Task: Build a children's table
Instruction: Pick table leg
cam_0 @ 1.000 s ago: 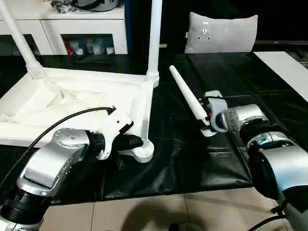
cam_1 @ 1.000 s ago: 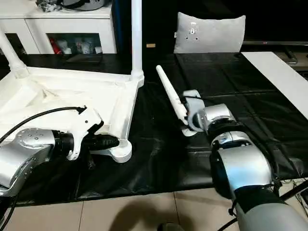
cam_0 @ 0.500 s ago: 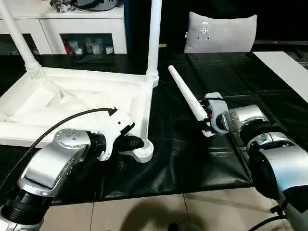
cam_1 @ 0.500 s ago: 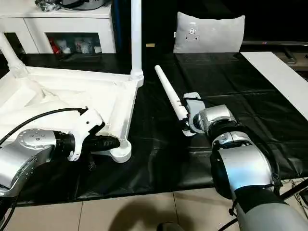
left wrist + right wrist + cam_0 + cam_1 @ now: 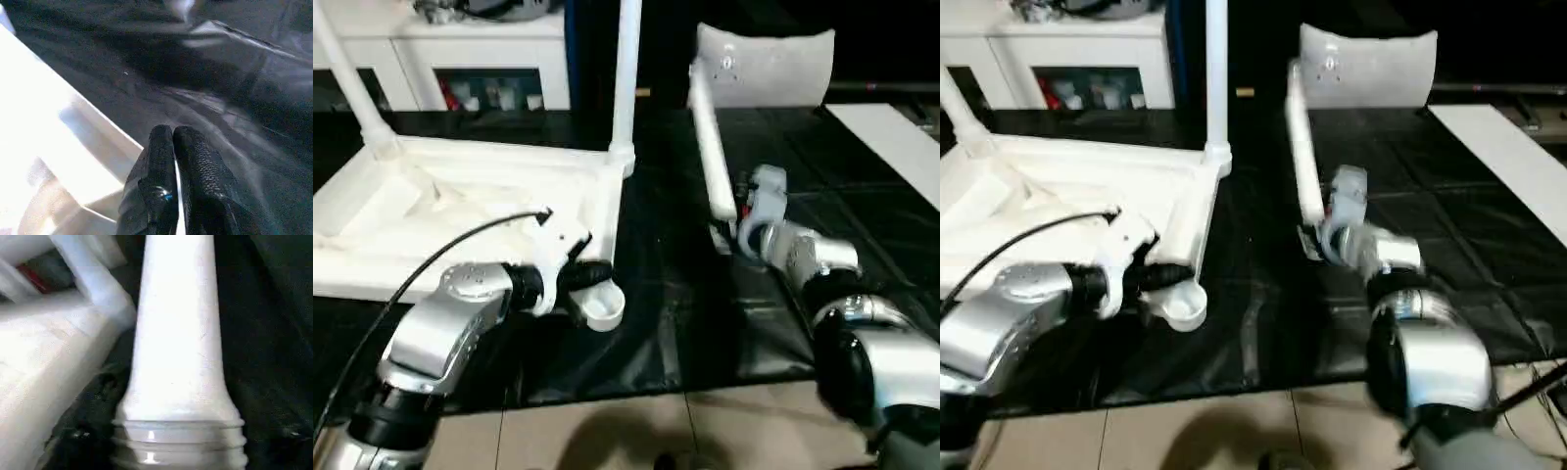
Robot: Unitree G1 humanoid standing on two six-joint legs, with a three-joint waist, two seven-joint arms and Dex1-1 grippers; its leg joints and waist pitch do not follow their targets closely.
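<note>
1. The table top (image 5: 460,211) lies upside down on the black sheet (image 5: 675,323), two legs standing in its far sockets.
2. The right tool (image 5: 734,220) grasps a loose leg (image 5: 707,147), tilted up.
3. The left tool (image 5: 172,142), clenched and empty, is at the near corner socket (image 5: 604,305).

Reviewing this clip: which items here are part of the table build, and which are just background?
Job: upturned table top; two fitted legs; loose leg in right hand; left hand at empty corner socket.
Background: cushion; white cabinet; black sheet.
</note>
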